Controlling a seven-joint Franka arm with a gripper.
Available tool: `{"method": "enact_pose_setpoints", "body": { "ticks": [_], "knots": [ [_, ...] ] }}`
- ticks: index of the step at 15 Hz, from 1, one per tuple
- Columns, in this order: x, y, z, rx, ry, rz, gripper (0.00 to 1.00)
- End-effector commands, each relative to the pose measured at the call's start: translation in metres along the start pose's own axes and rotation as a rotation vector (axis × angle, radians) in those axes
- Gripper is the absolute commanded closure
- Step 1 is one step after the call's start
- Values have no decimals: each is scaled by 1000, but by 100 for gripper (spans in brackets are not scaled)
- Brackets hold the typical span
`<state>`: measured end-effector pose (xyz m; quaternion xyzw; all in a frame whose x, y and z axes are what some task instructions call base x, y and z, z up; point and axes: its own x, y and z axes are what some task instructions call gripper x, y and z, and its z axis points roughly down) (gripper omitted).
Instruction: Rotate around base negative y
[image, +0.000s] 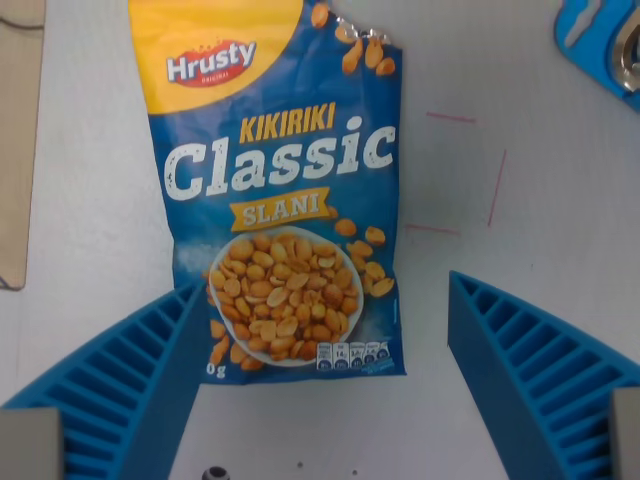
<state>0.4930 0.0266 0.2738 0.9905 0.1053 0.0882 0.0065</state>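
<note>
A blue and yellow bag of Hrusty Kikiriki Classic peanuts (280, 190) lies flat on the white table, printed side up, reaching from the top edge to well below the picture's middle. My gripper (325, 335) is open, above the table. Its two blue ribbed fingers stand wide apart: the left finger (120, 385) overlaps the bag's lower left corner in the picture, the right finger (540, 360) is over bare table to the bag's right. Nothing is held between them.
A wooden board (18, 130) lies along the wrist view's left edge. A blue object with a metal part (605, 45) sits at the top right corner. Thin red lines (470, 175) are marked on the white table (540, 200) right of the bag.
</note>
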Motion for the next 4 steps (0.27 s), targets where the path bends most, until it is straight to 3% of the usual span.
{"method": "enact_pose_setpoints", "body": {
  "ticks": [1, 4],
  "knots": [
    [-15, -2, -5, -72, 286, -1, 0],
    [-15, -2, -5, -80, 325, -2, 0]
  ]
}}
